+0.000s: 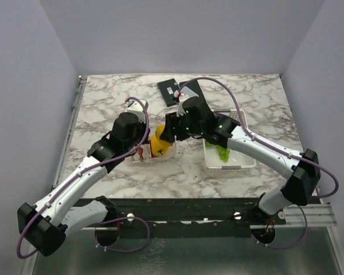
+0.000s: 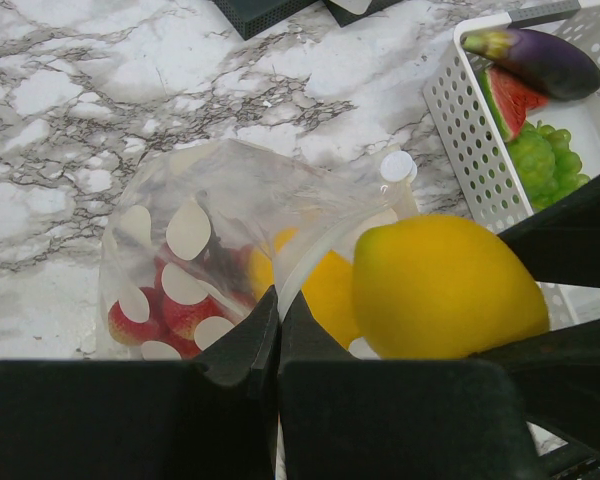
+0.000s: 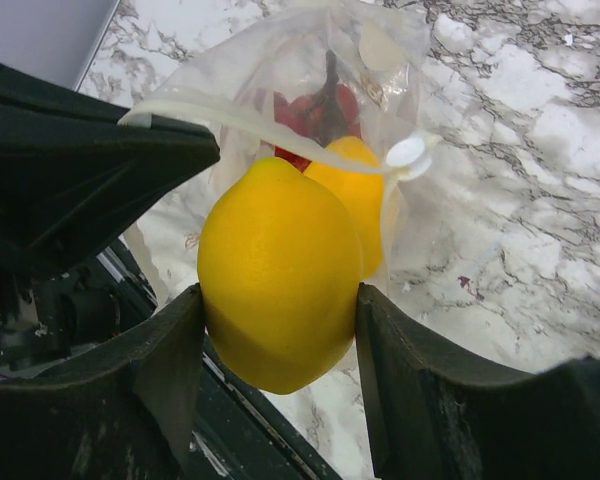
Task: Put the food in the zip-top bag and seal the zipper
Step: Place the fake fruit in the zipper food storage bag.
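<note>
The clear dotted zip-top bag (image 2: 210, 190) lies on the marble table with its mouth held up. My left gripper (image 2: 279, 297) is shut on the mouth edge, pinching the white zipper (image 3: 260, 122) strip. My right gripper (image 3: 280, 300) is shut on a yellow lemon (image 3: 280, 270) and holds it at the bag's mouth (image 1: 160, 144). Inside the bag are red strawberries (image 2: 175, 315) and another yellow piece (image 3: 365, 200). The eggplant (image 2: 535, 58), watermelon slice (image 2: 505, 100) and green grapes (image 2: 545, 165) lie in the basket.
The white perforated basket (image 1: 243, 163) stands right of the bag, under my right arm. A flat black object (image 1: 175, 91) lies at the back of the table. The table's left metal rail (image 1: 74, 114) runs beside my left arm.
</note>
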`<action>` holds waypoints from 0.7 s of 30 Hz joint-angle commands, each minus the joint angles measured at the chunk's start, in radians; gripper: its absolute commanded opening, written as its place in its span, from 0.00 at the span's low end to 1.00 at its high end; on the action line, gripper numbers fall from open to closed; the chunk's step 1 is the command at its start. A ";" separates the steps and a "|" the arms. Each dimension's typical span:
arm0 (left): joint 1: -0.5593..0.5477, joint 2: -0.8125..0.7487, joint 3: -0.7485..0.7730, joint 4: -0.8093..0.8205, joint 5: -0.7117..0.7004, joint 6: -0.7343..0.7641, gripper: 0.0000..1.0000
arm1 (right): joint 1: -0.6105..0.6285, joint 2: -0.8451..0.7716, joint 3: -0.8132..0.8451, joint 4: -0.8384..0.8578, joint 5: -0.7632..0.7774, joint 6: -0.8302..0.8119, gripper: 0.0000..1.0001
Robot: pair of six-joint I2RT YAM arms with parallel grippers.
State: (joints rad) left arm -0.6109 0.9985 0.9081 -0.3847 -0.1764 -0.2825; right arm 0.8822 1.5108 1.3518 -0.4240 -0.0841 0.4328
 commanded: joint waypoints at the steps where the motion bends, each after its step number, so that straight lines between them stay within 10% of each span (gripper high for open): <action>1: -0.006 -0.003 -0.001 0.005 -0.001 0.012 0.00 | 0.009 0.074 0.063 0.032 0.011 -0.003 0.26; 21: -0.007 0.015 0.002 0.005 0.052 0.011 0.00 | 0.020 0.279 0.159 0.174 0.253 0.169 0.32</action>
State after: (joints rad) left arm -0.6109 1.0111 0.9081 -0.3843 -0.1558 -0.2825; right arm 0.8932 1.7599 1.4696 -0.3222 0.0628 0.5423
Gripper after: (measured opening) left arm 0.003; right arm 0.584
